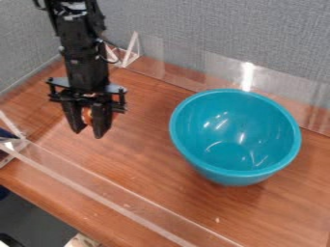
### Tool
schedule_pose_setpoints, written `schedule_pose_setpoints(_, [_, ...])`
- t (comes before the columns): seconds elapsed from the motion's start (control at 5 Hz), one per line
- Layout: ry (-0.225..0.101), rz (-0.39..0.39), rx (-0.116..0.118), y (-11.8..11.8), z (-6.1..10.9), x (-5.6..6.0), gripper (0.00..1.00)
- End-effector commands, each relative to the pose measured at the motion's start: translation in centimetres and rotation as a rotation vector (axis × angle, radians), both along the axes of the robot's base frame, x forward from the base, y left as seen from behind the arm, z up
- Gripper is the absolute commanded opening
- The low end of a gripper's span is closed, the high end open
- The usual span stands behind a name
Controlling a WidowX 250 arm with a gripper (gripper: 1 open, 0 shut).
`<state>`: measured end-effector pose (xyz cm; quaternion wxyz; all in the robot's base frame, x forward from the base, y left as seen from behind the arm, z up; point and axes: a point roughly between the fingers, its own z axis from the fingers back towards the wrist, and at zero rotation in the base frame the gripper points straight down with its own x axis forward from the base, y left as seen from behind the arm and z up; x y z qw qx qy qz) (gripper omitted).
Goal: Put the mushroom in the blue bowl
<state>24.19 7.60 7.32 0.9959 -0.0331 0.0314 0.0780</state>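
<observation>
My gripper (pixel 88 123) hangs straight down over the left part of the wooden table, a little above its surface. Its black fingers (pixel 100 118) are shut on the mushroom (pixel 87 117), of which only a reddish-brown sliver shows between them. The blue bowl (pixel 236 135) stands upright on the table to the right of the gripper, about a bowl's width away, with nothing inside.
A clear acrylic wall (pixel 245 77) runs along the back of the table and another clear strip (pixel 129 193) along the front edge. A clear acrylic bracket stands behind the arm. A grey fabric panel closes off the back left.
</observation>
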Motion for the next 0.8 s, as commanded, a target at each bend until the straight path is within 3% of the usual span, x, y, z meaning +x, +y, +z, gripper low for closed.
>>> schedule_pose_setpoints(0.0, [-0.056,-0.04,0.031,-0.2,0.8,0.7,0.0])
schedule_pose_setpoints(0.6, [-0.035,-0.079,0.046,-0.6,-1.1,0.6,0.0])
